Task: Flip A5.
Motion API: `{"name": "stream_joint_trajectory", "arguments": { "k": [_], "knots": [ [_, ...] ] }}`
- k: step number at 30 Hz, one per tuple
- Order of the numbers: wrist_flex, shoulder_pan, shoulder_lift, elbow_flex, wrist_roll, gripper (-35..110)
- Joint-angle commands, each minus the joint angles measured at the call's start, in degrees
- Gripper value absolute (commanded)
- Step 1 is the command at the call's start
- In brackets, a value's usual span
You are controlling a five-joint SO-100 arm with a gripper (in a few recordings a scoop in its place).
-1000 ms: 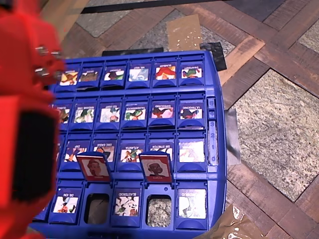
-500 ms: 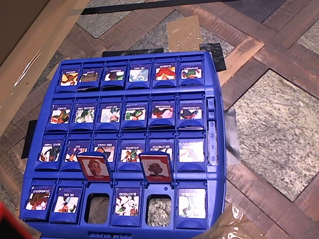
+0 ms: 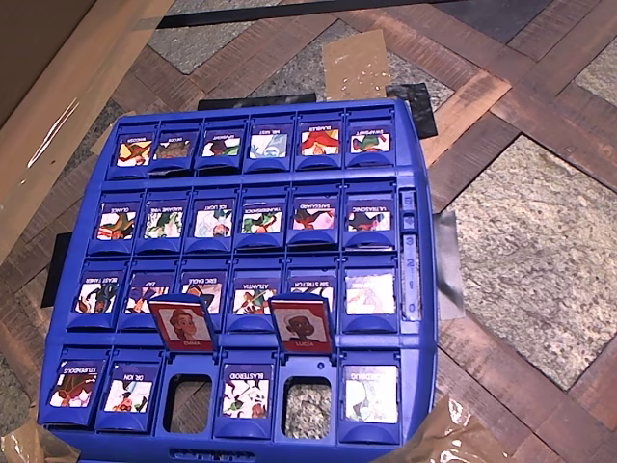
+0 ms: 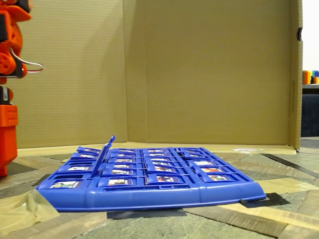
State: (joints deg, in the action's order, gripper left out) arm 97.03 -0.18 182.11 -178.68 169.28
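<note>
I take A5 (image 3: 371,394) to be the raised LUCIA tile in the bottom row of the board (image 3: 421,289), fifth from the left, just above its empty slot. It looks like a light, stiff plastic flap on a hinge, so it should swing rather than lift. I'd catch its free edge with one fingertip and tip it over gently, since the smooth frame may slip and a hard push could shove the whole board. The arm (image 4: 7,74) stands at the left edge of the wrist view, and I cannot tell whether its pincer is spread or pressed together. The board sits on a patchwork floor (image 3: 540,241) of wood strips and stone-look panels, with tape (image 4: 22,211) at its corners and a cardboard wall (image 4: 199,69) behind
</note>
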Motion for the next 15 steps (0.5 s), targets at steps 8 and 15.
{"name": "stream_joint_trajectory", "arguments": {
  "k": [8,15],
  "knots": [
    [11.7,0.2,4.2,-0.4,-1.0,1],
    [13.3,0.7,5.7,-0.4,-1.6,0]
  ]
}}
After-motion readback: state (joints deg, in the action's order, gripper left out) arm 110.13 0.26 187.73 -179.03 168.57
